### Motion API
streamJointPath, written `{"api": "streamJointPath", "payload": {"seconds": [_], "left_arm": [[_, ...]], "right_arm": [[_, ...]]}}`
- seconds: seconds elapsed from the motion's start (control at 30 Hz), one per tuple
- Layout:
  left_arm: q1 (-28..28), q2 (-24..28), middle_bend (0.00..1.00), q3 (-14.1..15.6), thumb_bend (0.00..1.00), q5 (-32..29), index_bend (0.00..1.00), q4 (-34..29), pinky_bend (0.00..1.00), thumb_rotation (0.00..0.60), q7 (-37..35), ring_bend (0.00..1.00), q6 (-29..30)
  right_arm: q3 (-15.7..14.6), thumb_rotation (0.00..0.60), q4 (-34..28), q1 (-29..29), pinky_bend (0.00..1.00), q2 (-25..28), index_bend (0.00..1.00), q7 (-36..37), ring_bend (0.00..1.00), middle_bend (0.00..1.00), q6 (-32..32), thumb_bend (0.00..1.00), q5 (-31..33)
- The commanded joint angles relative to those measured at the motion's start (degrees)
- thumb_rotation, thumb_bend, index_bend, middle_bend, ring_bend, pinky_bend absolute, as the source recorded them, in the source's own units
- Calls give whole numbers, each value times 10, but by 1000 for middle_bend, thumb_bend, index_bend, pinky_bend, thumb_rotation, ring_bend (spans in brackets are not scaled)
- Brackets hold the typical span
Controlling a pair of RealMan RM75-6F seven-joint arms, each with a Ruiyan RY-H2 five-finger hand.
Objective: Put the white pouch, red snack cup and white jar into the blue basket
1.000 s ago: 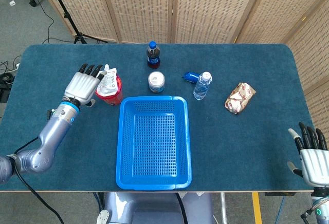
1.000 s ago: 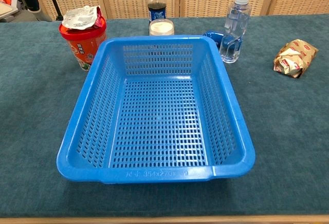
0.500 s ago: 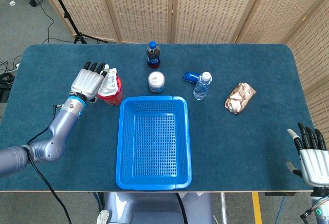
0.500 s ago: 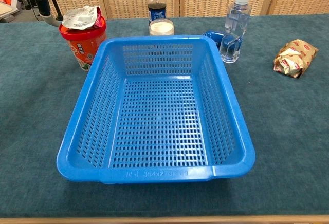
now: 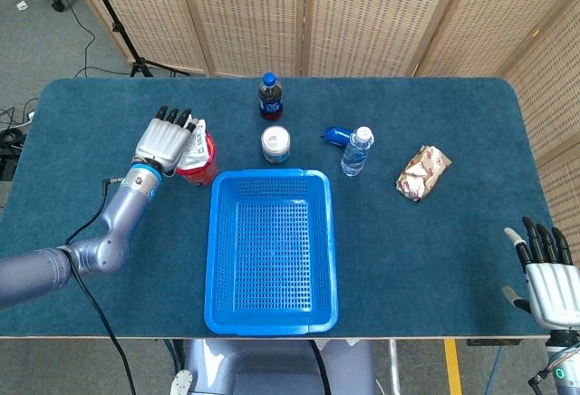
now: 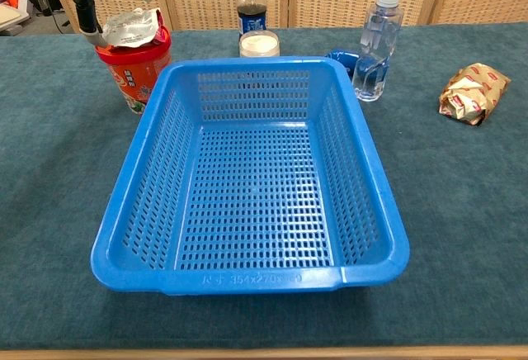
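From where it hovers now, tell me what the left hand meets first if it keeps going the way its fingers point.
Bare dark blue felt tabletop, probably; the left hand points past the red snack cup, alongside. Depth is unclear.

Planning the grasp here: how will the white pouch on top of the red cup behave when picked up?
The white pouch looks crinkled and limp, so it will probably flex rather than hold shape. It merely rests on the red snack cup, so a nudge may slide it off. It seems light; the left robot hand should need little force.
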Motion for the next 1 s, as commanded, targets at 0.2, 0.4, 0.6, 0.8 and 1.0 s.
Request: {"api": "streamJointPath", "payload": {"seconds": [0.2,0.4,0.6,0.8,1.0], "left_arm": [[-12,-15,0,13,240,-13,21,14,0,600,5,0,-4],[-16,-23,0,24,267,-18,121,19,0,600,10,0,5],[-16,-22,0,29,306,-22,260,18,32,600,10,0,14],[-14,-24,64,31,341,-11,375,19,93,600,5,60,20],[-8,-31,164,31,367,6,470,25,153,600,-2,135,30]], "right_arm": [[-1,600,-1,0,0,2,142,4,0,0,-2,156,1],[-1,600,-1,0,0,2,142,8,0,0,-2,156,0],[-2,600,-1,0,0,2,142,8,0,0,-2,156,-1],[-3,600,-2,0,0,1,142,7,0,0,-3,156,-1],[-3,600,-2,1,0,1,142,7,0,0,-4,156,-1]]}}
